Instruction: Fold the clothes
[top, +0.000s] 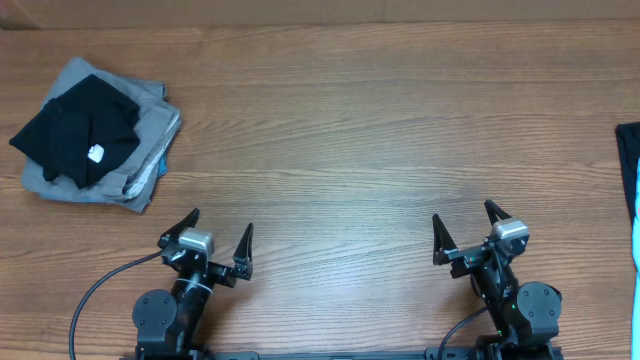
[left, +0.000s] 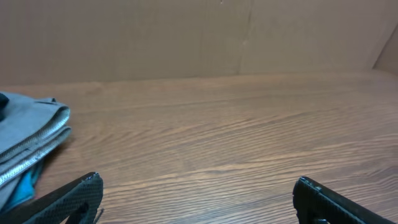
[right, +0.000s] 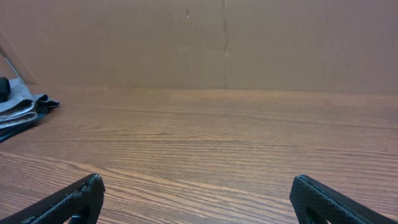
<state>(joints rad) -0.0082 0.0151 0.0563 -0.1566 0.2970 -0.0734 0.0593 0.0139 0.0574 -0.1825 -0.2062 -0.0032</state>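
A stack of folded clothes (top: 95, 135) lies at the far left of the table: a black garment with a white tag on top, grey ones and a bit of blue beneath. Its grey edge shows in the left wrist view (left: 28, 140) and small in the right wrist view (right: 18, 107). A dark and blue garment (top: 630, 175) lies at the right edge, mostly out of view. My left gripper (top: 220, 238) is open and empty near the front edge. My right gripper (top: 467, 222) is open and empty near the front edge.
The wooden table (top: 350, 130) spreads between the two piles. A cardboard wall (right: 224, 43) stands along the far side of the table. A black cable (top: 95, 290) runs from the left gripper's wrist.
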